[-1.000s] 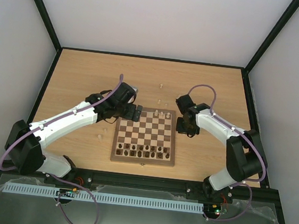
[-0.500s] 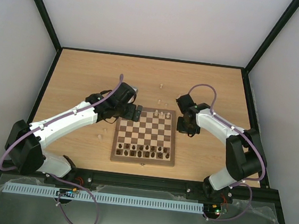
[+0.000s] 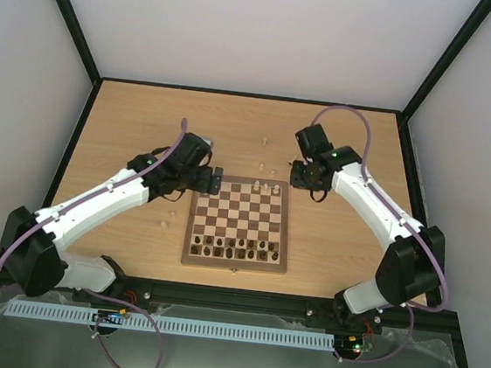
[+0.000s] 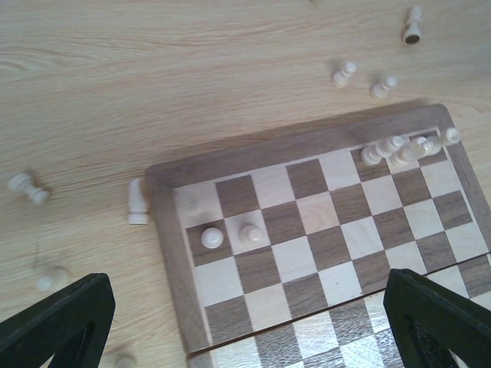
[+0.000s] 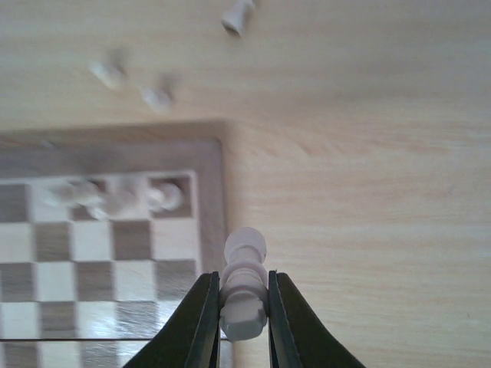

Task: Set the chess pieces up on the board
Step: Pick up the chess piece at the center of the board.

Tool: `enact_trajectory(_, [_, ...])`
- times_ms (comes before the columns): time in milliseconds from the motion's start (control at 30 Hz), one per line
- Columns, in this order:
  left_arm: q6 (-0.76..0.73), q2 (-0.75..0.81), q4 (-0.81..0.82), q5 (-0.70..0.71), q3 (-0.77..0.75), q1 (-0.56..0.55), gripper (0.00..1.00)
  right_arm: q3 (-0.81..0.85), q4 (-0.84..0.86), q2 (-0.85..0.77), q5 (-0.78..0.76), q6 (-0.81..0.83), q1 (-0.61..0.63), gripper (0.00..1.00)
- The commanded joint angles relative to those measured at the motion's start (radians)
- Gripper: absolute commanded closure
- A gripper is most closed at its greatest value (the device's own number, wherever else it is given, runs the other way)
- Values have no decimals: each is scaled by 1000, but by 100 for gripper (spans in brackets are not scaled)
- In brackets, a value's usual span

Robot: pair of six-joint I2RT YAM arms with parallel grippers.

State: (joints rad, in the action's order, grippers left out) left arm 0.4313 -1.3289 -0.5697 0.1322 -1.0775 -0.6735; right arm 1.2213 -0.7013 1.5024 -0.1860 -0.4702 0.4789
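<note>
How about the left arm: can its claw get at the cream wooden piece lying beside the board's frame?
Probably yes. The left claw hangs wide open over that corner, and the cream wooden piece lies uncovered; the frame of the checked wooden board close alongside may crowd one finger.

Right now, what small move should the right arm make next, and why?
Probably shift the right end effector left over the board, toward a free far-row square: it pinches a pale chess piece by the board's far right corner, and the squares nearest that corner already hold pieces.
</note>
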Motion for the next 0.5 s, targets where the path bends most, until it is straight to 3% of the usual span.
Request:
enact_trajectory(0, [25, 89, -5, 17, 35, 32, 1, 175, -112, 57, 18, 40, 46, 87])
enact_trajectory(267, [85, 176, 7, 5, 91, 37, 1, 447, -152, 281, 49, 69, 176, 87])
enact_trajectory(467, [118, 243, 15, 9, 130, 37, 1, 527, -162, 413, 63, 80, 253, 87])
